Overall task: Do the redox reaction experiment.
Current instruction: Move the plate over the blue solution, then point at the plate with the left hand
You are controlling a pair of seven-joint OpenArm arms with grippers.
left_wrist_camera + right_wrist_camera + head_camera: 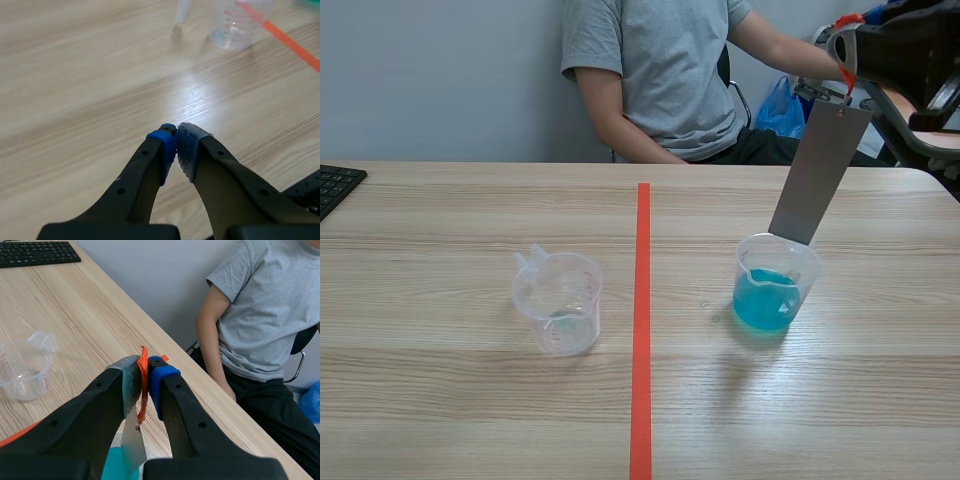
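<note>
Wooden table [440, 400], keyboard [335, 185] far left. Left gripper [177, 131] closed on nothing, low over the table. Empty measuring cup [560, 300] left of tape line [642, 320]. Cup of blue liquid [775, 290] right of it. Grey metal strip [817, 170] hangs tilted, lower end at the far rim. Right gripper [145, 364] pinches the strip's orange loop [143, 390]. Best move: centre the strip over the mouth, lower slowly, avoid bumping the rim.
</note>
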